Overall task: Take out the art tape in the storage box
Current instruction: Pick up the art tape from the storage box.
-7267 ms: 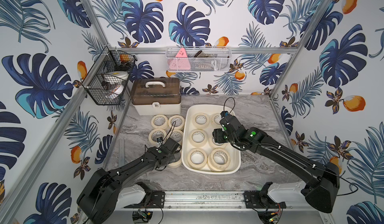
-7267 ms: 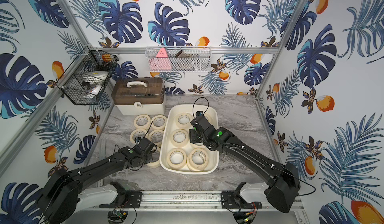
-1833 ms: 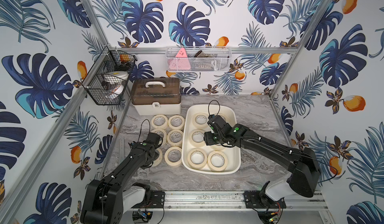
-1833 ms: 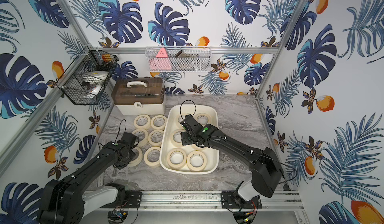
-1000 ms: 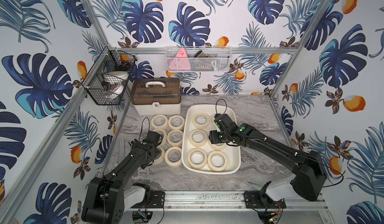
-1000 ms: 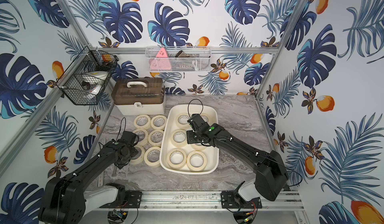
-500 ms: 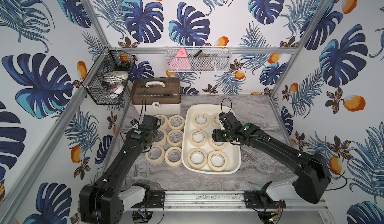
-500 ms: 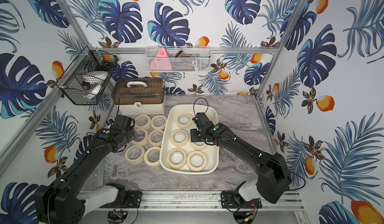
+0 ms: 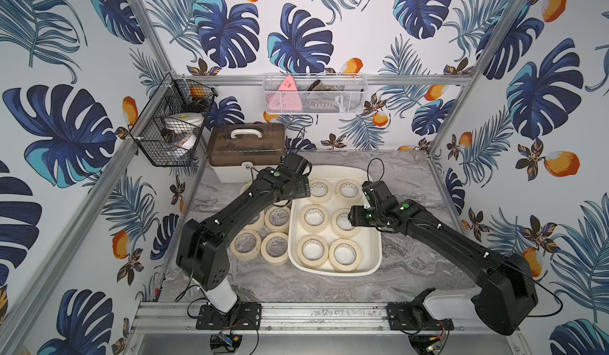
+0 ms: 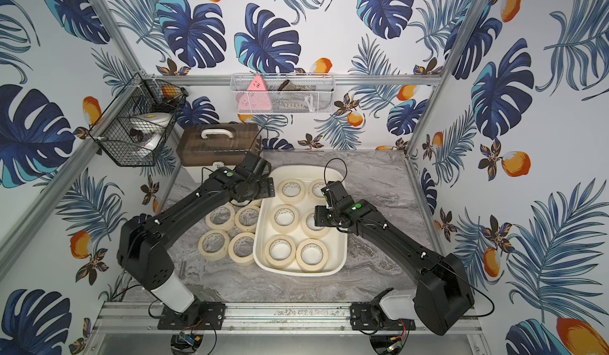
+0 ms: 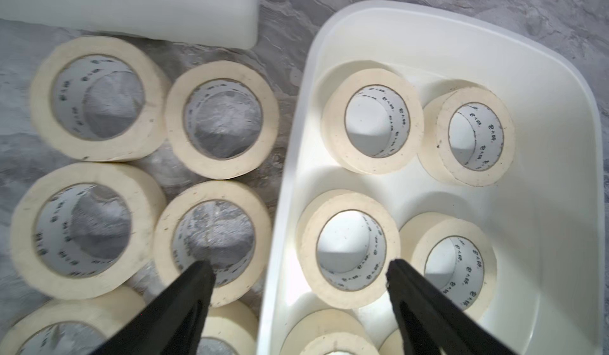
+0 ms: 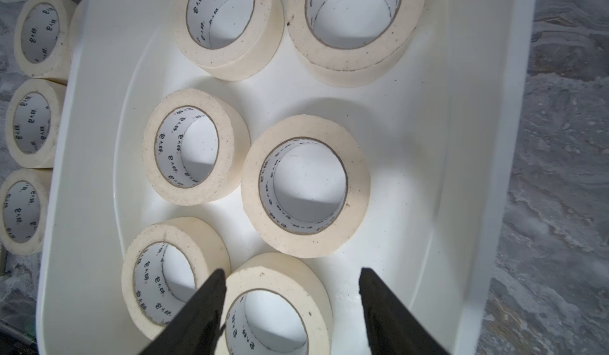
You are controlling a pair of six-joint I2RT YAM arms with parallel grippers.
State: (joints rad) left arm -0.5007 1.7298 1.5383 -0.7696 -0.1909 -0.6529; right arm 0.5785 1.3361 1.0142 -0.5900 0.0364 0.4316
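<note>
Grey marble table [image 9: 412, 178] beneath everything. Cream-white storage box [image 9: 342, 172] near its middle. Above the box's left wall, left gripper [image 11: 300, 271], jaws spread wide, holding nothing. Over the box's inside, right gripper [image 12: 291, 276], jaws parted, nothing gripped. Flat in the box, art tape [image 12: 304, 127]; flat on the marble just beside that left wall, loose rolls [image 11: 95, 45].

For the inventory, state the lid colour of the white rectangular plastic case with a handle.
Translucent dark brown lid, with a white handle; clearest in a top view.
</note>
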